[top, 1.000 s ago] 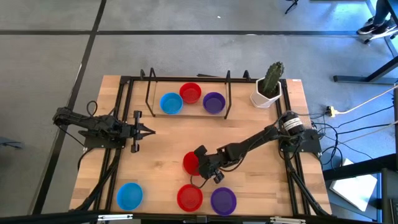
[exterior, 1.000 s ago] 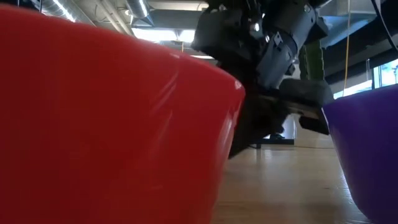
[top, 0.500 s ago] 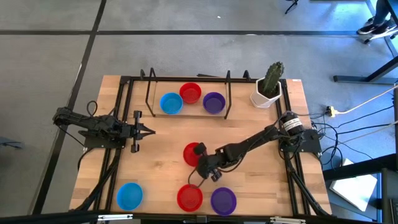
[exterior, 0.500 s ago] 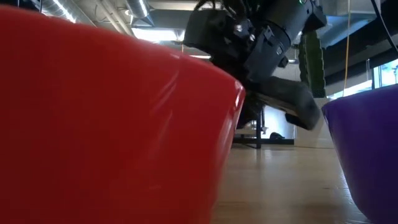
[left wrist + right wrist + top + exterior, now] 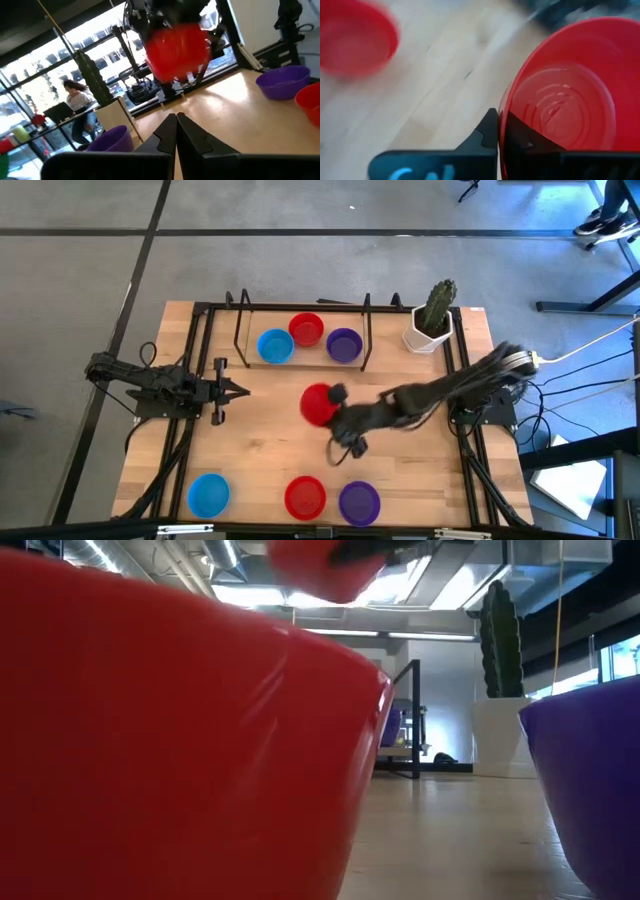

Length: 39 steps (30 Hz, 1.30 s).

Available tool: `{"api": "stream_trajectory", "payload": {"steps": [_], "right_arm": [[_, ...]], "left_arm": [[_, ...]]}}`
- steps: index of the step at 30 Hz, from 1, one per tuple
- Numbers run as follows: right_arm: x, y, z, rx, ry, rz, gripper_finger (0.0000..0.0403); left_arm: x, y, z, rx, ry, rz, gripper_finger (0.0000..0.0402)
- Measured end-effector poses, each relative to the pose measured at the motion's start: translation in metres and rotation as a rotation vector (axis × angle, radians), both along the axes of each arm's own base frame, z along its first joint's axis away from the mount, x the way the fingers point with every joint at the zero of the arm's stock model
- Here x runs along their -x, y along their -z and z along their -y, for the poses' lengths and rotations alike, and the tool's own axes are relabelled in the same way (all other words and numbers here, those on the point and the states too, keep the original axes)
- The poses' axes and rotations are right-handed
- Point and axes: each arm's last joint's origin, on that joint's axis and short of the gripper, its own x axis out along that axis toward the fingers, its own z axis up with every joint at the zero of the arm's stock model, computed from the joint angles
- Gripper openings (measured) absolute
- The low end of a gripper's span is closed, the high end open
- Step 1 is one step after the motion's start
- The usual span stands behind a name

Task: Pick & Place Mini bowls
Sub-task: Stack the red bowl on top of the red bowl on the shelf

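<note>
My right gripper (image 5: 333, 401) is above the middle of the table, shut on a red mini bowl (image 5: 317, 405) that hangs in the air. The low view shows that bowl (image 5: 318, 564) high up, and the left wrist view shows it (image 5: 177, 49) clear of the wood. Three bowls, blue (image 5: 275, 346), red (image 5: 306, 329) and purple (image 5: 343, 345), sit inside the black frame at the far side. Blue (image 5: 208, 495), red (image 5: 305, 498) and purple (image 5: 359, 503) bowls rest on their bases along the near edge. My left gripper (image 5: 238, 390) waits shut at the left. My right gripper pinches the red bowl's rim (image 5: 504, 111) on the side toward the table's right, one finger (image 5: 519, 137) inside the bowl and the other (image 5: 487, 131) outside its wall. The fingers slant down from the right. The bowl is lifted clear of the table, its mouth up.
A cactus in a white pot (image 5: 432, 320) stands at the far right corner. The black frame (image 5: 240, 330) has upright posts around the far bowls. Bare wood (image 5: 260, 440) lies between the two rows of bowls.
My right gripper has shut on the red bowl's rim, then risen and gone toward the far edge. The bowl, which sat on the table a second ago, is now lifted clear of it.
</note>
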Motion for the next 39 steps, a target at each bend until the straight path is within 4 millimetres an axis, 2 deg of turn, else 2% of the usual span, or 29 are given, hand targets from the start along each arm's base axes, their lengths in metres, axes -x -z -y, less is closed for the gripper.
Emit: {"api": "stream_trajectory", "payload": {"steps": [2,4,7,10,14,17,23,28,32,36,39], "right_arm": [[0.017,-0.018,0.012,-0.038,0.052,0.076,0.0005],[0.031,-0.025,0.023,-0.076,0.098,0.135,0.0005],[0.046,-0.015,0.037,-0.122,0.148,0.171,0.0004],[0.055,0.005,0.046,-0.145,0.177,0.208,0.0003],[0.055,0.027,0.053,-0.168,0.208,0.236,0.0004],[0.047,0.027,0.058,-0.159,0.269,0.272,0.0004],[0.009,-0.01,0.08,-0.106,0.403,0.276,0.0004],[-0.031,-0.039,0.12,-0.054,0.515,0.101,0.0004],[-0.065,-0.048,0.165,-0.079,0.56,-0.025,0.0004],[-0.093,-0.042,0.208,-0.095,0.58,-0.16,0.0004],[-0.108,-0.037,0.233,-0.107,0.602,-0.206,0.0005]], "left_arm": [[0.0,0.0,0.0,-0.014,-0.012,0.001,0.0002],[0.0,0.0,-0.001,-0.013,-0.027,0.001,0.0001],[0.0,0.0,-0.001,-0.012,-0.033,0.002,0.0003],[0.0,-0.002,-0.001,-0.008,-0.033,0.016,0.0008],[0.0,-0.002,-0.001,-0.008,-0.033,0.019,0.001],[0.0,-0.002,-0.001,-0.009,-0.033,0.023,0.0008],[0.0,-0.003,-0.001,-0.007,-0.032,0.03,0.0003],[0.0,-0.003,-0.001,-0.005,-0.032,0.029,0.0004],[0.0,-0.003,-0.001,-0.003,-0.044,0.028,0.0008],[0.0,-0.002,-0.001,-0.005,-0.047,0.022,0.0004],[0.0,-0.002,-0.001,-0.005,-0.049,0.02,0.0002]]}}
